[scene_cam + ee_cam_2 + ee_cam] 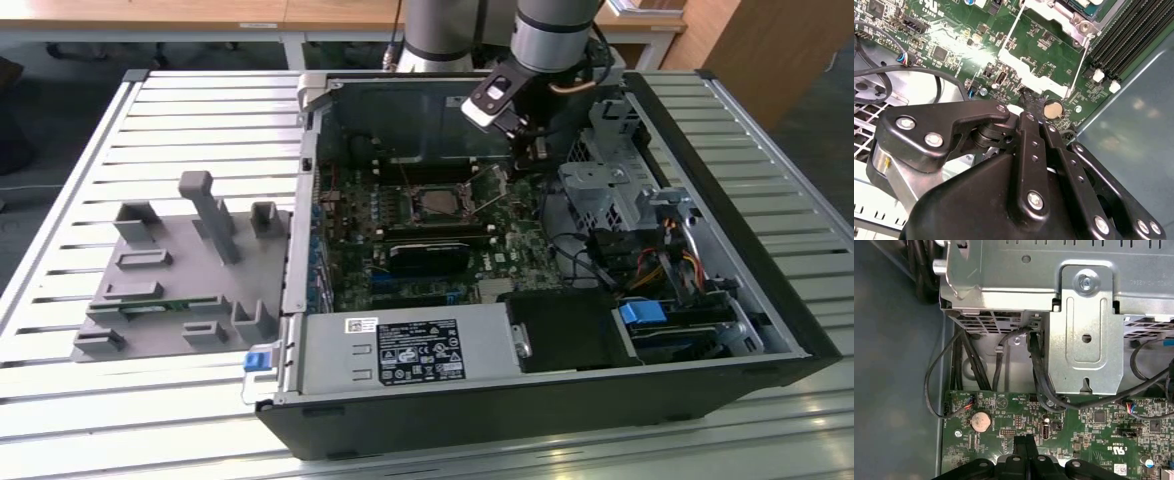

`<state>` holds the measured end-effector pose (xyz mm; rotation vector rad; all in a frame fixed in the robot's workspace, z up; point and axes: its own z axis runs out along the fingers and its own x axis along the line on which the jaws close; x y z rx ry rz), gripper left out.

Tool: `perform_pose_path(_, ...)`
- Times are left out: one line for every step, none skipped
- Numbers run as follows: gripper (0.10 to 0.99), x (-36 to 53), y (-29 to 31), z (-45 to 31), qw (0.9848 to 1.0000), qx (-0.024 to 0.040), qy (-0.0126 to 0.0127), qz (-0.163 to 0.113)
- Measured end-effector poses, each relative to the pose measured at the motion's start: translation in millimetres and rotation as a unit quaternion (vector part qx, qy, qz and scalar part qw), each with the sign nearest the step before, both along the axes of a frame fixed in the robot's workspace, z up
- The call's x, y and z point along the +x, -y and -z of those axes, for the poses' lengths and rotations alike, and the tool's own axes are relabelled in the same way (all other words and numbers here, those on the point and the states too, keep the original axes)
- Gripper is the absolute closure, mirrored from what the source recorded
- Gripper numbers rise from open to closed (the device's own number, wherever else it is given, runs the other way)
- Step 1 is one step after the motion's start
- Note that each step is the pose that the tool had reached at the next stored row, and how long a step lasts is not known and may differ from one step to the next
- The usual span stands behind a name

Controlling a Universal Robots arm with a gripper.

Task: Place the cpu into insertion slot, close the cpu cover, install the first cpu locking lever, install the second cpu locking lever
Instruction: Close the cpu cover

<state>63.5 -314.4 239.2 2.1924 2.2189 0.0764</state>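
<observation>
We find the gripper (1026,101) fingers (1019,444) pressed together; just beyond them the cover (1054,12) looks open, both levers (1080,65) apparently unlatched.

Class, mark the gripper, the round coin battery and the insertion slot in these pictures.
gripper (1024,439): first wrist view, between its black fingertips.
coin battery (980,421): first wrist view, centre of its silver face.
insertion slot (416,204): exterior view, on its metal rim.

slatted metal table (80,420); wooden desks (200,15) behind; wooden cabinet (774,50) at exterior view's right; dark floor (821,140).
</observation>
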Motion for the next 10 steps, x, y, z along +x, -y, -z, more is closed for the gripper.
perform_pose_path(0.980, -0.8, 0.0, 0.0, 1.0000, 0.0000, 0.0000, 0.000)
perform_pose_path(0.980, -1.9, 0.0, 0.1, 1.0000, 0.0000, 0.0000, 0.000)
perform_pose_path(0.980, -2.9, 0.0, 0.1, 1.0000, 0.0000, 0.0000, 0.000)
perform_pose_path(0.980, -4.0, 0.0, 0.1, 1.0000, 0.0000, 0.0000, 0.000)
perform_pose_path(0.980, -5.2, 0.0, 0.1, 1.0000, 0.0001, 0.0000, 0.000)
perform_pose_path(0.980, -6.5, 0.0, 0.1, 1.0000, 0.0001, 0.0000, 0.000)
perform_pose_path(0.980, -8.2, 0.0, 0.1, 1.0000, 0.0001, 0.0000, 0.000)
perform_pose_path(0.980, -10.0, 0.0, 0.1, 1.0000, 0.0001, 0.0000, 0.000)
perform_pose_path(0.980, -11.6, 0.0, 0.1, 1.0000, 0.0001, 0.0000, 0.000)
perform_pose_path(0.980, -13.1, 0.0, 0.0, 1.0000, 0.0000, 0.0000, 0.000)
